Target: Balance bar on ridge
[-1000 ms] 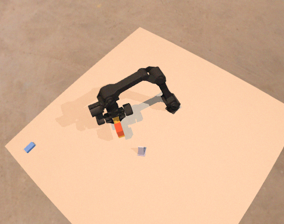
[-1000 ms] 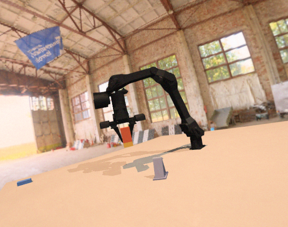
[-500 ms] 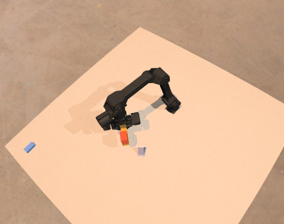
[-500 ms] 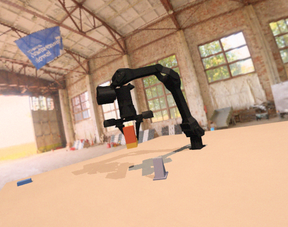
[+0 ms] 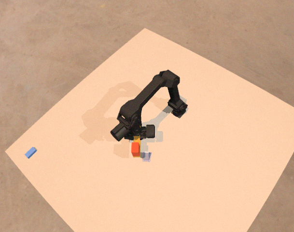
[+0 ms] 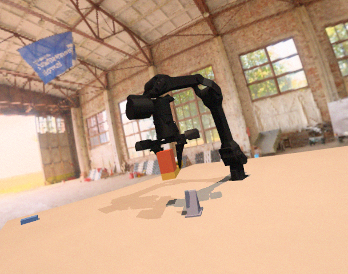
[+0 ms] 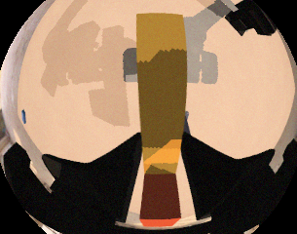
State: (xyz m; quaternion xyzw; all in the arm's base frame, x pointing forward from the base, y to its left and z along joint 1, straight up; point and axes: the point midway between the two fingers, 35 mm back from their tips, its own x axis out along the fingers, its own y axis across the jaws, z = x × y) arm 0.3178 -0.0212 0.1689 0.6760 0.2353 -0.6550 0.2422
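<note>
My gripper (image 5: 136, 137) (image 6: 168, 150) (image 7: 161, 136) is shut on the bar (image 5: 135, 147) (image 6: 167, 164) (image 7: 163, 92), a long yellow block with an orange-red end. The bar hangs in the air, clear of the table (image 5: 204, 162) (image 6: 286, 224). The ridge (image 5: 147, 156) (image 6: 193, 203), a small grey-lilac wedge on a flat base, stands upright on the table just beside and below the bar's orange end. The two do not touch. In the wrist view the bar runs straight away from the fingers and I cannot make out the ridge there.
A small blue block (image 5: 30, 152) (image 6: 29, 219) (image 7: 23, 116) lies flat near the table's far left corner. The arm's base (image 5: 178, 109) (image 6: 237, 172) stands behind the ridge. Arm shadows fall on the table around the ridge.
</note>
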